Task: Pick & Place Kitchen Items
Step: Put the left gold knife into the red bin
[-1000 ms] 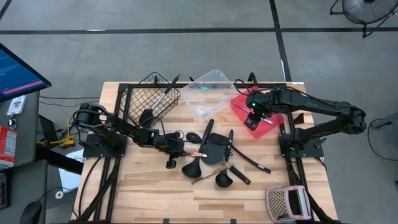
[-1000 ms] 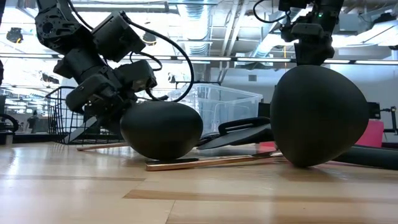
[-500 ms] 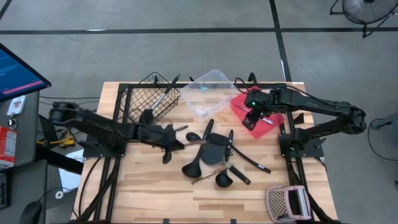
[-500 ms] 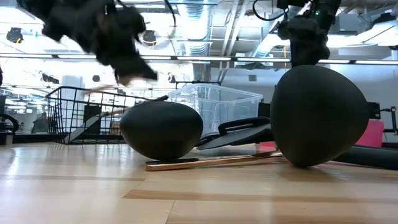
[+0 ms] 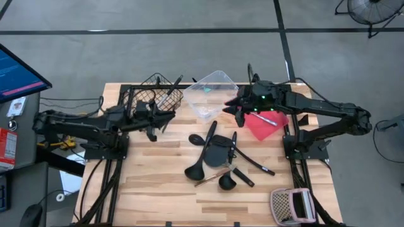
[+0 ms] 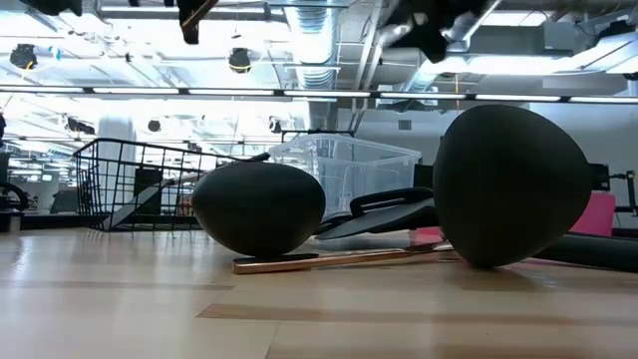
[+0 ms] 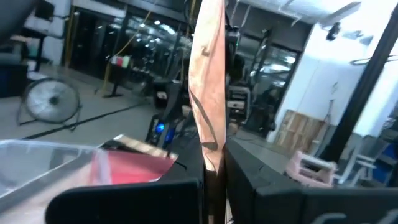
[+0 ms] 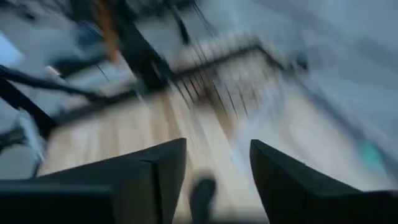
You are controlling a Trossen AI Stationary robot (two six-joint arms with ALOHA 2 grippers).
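- Copper-toned utensil is clamped tight in left gripper jaws beside wire basket; release only once the right gripper has hold of it.
- Right gripper: jaws part-open, empty.

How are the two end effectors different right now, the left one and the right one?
The left end effector is shut on a thin copper-coloured utensil; the right end effector is open and holds nothing. The left hangs beside the black wire basket; the right hangs between the clear tub and the red tray. Both are raised off the table.
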